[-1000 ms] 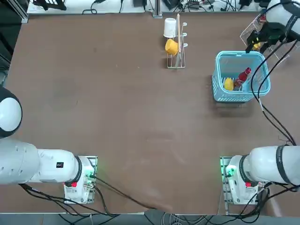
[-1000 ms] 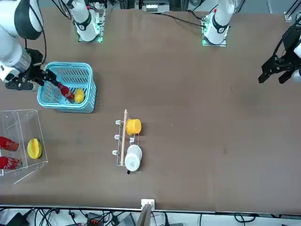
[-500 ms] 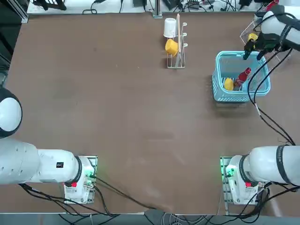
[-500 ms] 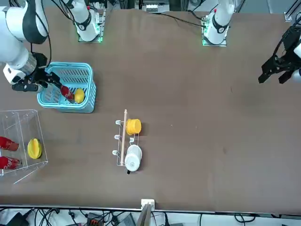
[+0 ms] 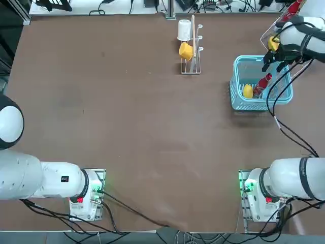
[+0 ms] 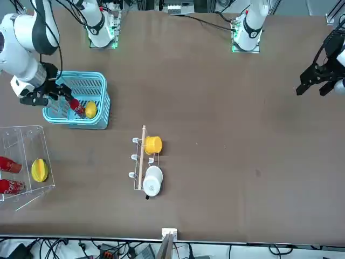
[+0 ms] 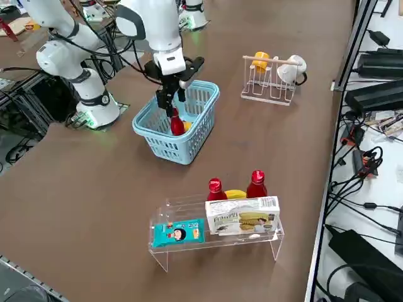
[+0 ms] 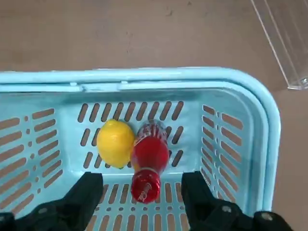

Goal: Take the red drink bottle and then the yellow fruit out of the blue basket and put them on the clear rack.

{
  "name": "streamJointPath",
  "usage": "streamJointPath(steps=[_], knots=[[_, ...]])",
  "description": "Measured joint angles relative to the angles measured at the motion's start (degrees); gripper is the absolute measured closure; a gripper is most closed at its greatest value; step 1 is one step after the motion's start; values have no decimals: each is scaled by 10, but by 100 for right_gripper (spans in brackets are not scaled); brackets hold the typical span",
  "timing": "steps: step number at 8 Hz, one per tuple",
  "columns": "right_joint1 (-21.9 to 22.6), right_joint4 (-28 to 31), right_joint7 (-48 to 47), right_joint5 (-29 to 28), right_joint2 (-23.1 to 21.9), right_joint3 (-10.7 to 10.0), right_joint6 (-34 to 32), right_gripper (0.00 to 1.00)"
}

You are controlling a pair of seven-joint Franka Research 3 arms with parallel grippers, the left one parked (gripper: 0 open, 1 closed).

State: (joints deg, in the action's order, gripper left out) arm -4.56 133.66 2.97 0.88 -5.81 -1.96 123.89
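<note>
Landmark: blue basket (image 8: 240,75), light-blue, slotted sides, on the worktop (image 5: 152,137). Item one: red drink bottle (image 8: 150,150), inside the basket toward its robot-side wall, unheld; cap end directed up, toward the jaws, base toward the basket floor. Item two: yellow fruit (image 8: 115,143), in the basket, just beside the bottle at its left from the robot's side. Item three: right gripper (image 8: 143,185), above the basket, jaws spread wide, nothing held. Chief relation: the bottle's cap end appears in line with the gap between the jaws, its long axis running roughly away through that gap; the remaining drop is perhaps short, though height reads poorly here. Item four: clear rack (image 7: 217,241), beyond the basket, apart from it. Probable next step: lower and grasp the bottle.
</note>
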Motion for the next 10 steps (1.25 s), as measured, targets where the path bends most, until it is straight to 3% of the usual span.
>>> streamJointPath(steps=[8, 10], knots=[[0, 0, 0, 0, 41, 0, 4, 15], [0, 0, 0, 0, 41, 0, -6, 29]])
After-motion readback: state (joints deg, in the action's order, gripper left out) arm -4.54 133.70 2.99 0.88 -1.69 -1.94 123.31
